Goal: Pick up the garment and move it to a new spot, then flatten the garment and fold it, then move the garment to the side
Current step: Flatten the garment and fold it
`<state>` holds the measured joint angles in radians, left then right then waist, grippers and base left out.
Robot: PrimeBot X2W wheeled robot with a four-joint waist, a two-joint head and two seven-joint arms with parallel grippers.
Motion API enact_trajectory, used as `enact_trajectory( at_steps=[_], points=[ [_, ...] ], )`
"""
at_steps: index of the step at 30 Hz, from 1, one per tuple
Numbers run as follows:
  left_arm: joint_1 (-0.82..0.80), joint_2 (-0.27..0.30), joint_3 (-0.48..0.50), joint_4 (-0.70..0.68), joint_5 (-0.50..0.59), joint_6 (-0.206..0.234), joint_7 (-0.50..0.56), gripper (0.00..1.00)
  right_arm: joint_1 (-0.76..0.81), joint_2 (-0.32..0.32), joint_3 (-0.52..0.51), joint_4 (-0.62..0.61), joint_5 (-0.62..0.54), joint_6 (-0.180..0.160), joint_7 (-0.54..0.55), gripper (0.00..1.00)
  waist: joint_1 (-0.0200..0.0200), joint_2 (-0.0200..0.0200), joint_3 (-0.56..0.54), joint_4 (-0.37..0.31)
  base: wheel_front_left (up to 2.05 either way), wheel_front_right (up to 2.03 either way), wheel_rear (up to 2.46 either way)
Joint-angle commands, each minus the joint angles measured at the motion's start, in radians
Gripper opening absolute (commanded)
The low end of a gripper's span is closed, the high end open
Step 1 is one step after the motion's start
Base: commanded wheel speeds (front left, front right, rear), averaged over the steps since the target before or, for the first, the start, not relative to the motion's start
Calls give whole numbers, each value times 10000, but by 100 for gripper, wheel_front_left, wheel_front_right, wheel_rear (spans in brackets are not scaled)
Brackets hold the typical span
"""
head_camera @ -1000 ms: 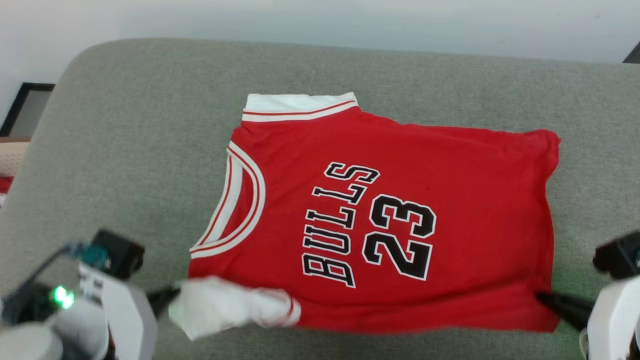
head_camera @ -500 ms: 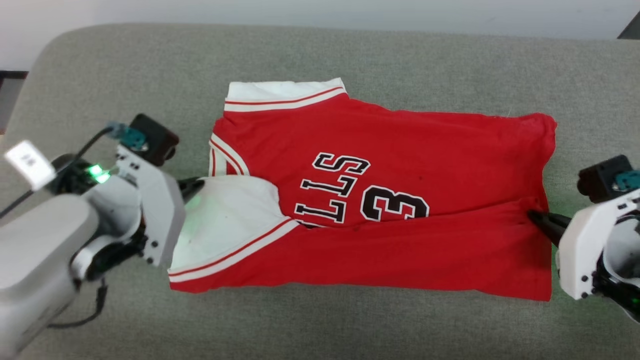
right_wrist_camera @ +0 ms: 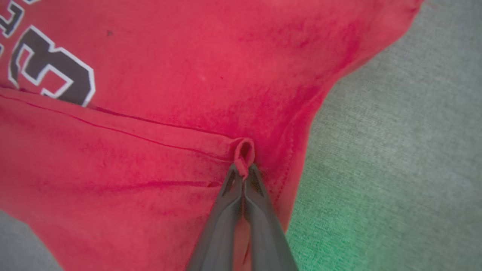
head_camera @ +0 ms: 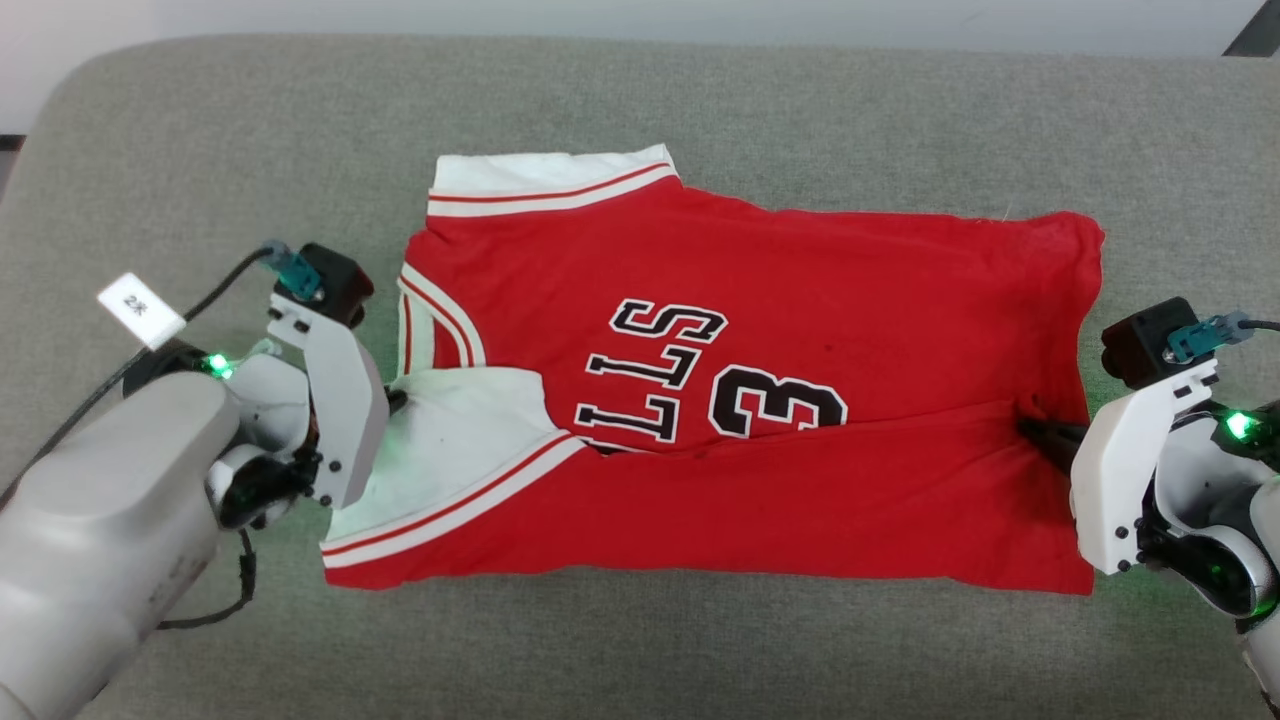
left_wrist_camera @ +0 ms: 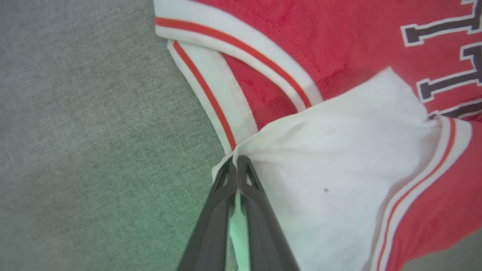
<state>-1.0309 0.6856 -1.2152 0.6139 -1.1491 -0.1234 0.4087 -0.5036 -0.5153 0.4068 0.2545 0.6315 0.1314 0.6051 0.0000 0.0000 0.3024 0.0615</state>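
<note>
The garment (head_camera: 800,280), a red shirt with black lettering and white striped trim, lies on the grey cushion with its near edge folded up over the print. My left gripper (head_camera: 398,400) is shut on the corner of the white sleeve end (left_wrist_camera: 339,150), pinched between its tips (left_wrist_camera: 237,162). At the garment's right side my right gripper (head_camera: 1030,430) is shut on a small loop of the red hem (right_wrist_camera: 244,150), seen between its tips (right_wrist_camera: 243,171). The folded flap (head_camera: 750,510) covers the lower half of the letters and number.
A grey upholstered cushion (head_camera: 700,90) carries everything, with a pale wall behind it. Bare grey fabric (left_wrist_camera: 94,131) lies left of the garment and more of it (right_wrist_camera: 395,150) to the right. A cable and white tag (head_camera: 140,310) hang from the left arm.
Both grippers have carried the garment's near edge away from me over the print, making a fold; the left sleeve end now lies flat. The camera has shifted too.
</note>
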Motion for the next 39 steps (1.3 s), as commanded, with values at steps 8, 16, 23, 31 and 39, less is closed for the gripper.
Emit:
enact_trajectory(
  at_steps=[8,16,23,31,39],
  points=[
    [-280,-281,52,787,-489,-74,133,100,-16,-201,190,230,263,-16,-512,100,0,0,-450,174,0,0,0],
    [-131,257,118,183,-951,234,866,100,779,-271,-836,-537,-135,-16,-1598,100,0,0,-860,405,0,0,0],
    [404,894,147,-1346,-1766,1248,2165,100,1767,277,-2250,-1582,-909,-16,-2572,100,0,0,-1015,461,0,0,0],
    [1257,1832,189,-3596,-2665,2773,3070,100,3080,1494,-3989,-3128,-2006,-16,-2940,100,0,0,-988,296,0,0,0],
    [1895,1935,118,-3664,-2648,3212,2615,100,3772,2335,-4686,-4135,-2432,-16,-2610,100,0,0,-874,-68,0,0,0]
  ],
)
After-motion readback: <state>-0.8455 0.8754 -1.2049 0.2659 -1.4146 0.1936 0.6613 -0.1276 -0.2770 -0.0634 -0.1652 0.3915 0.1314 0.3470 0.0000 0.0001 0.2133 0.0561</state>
